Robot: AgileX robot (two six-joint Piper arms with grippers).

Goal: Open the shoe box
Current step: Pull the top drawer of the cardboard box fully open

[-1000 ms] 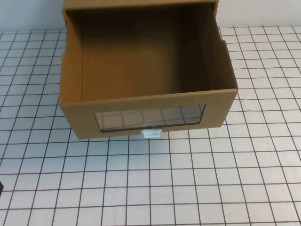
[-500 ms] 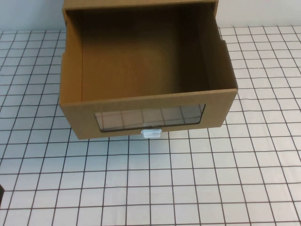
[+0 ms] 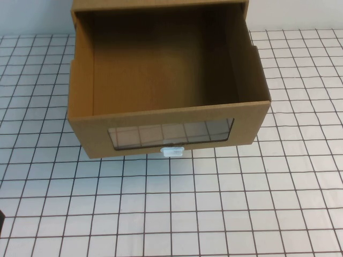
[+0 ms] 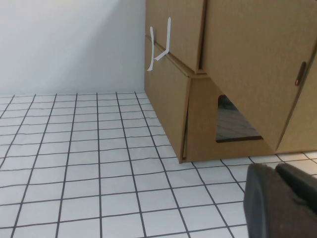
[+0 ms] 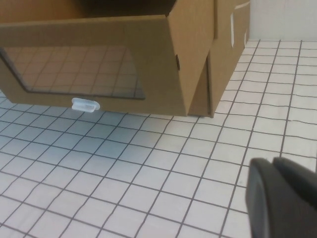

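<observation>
The shoe box (image 3: 88, 136) runs off the top of the high view, so its back is cut off, and the far inside of the drawer is lost in shadow. There is one box, standing open on the gridded desk (image 3: 241, 203), with one clear window (image 3: 171, 132) in its front wall and one white tab (image 3: 172, 151) just under that window. There are two hands, and only a dark sliver of the left one shows in the high view. The left hand (image 4: 276, 174) sits low over the desk off the box's left front corner, its fingers pressed together on nothing. The right hand (image 5: 272, 173) sits low off the box's right front corner, also pressed together and empty.
</observation>
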